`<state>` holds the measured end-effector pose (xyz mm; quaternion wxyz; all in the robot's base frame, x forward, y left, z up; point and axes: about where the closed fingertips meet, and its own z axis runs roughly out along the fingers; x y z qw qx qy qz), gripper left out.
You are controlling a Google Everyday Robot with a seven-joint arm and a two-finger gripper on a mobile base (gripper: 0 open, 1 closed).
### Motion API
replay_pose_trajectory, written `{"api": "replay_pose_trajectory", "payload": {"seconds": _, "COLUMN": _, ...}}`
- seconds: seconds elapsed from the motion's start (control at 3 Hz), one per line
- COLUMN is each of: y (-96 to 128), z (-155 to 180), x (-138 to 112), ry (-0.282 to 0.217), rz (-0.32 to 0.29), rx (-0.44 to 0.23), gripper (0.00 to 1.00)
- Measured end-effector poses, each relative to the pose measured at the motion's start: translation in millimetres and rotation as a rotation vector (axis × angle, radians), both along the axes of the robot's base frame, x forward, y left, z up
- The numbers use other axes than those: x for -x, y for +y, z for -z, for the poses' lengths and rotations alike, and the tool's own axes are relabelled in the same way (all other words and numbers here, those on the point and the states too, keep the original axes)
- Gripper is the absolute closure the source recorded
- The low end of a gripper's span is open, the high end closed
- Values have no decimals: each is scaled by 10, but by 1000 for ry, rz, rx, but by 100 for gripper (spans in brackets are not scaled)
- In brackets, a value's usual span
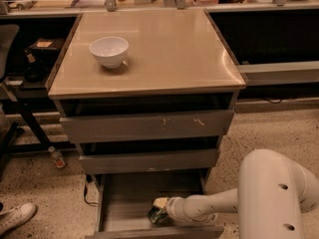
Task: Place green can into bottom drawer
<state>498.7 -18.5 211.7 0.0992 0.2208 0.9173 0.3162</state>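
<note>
1. On the left half of the tan top of the cabinet (164, 59) we note the white bowl (108, 50). It plays no part in this task.
2. Below the top, the two upper drawers (147, 126) sit nearly closed.
3. The bottom drawer (124, 208) is pulled out, with its tray open to the camera.
4. Inside the tray, near the front and right of centre, we locate the green can (156, 216).
5. The gripper (162, 212) is down in the tray and clasps the can. The arm (214, 207) reaches in from the right.

Progress: we judge the transport complete, since the can lies within the drawer's walls. Release and withdrawal remain. We cannot tell whether the can's base touches the tray floor.

Orientation: the can's long axis appears near vertical and leans slightly, with the pale end uppermost. The gripper hides part of the can, so we treat this reading as uncertain.
</note>
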Motion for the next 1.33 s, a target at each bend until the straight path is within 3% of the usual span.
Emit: {"api": "replay_pose_trajectory", "payload": {"seconds": 1.33, "y": 188, "z": 618, "x": -152, "ry": 76, "rz": -2, "rx": -50, "gripper": 100}}
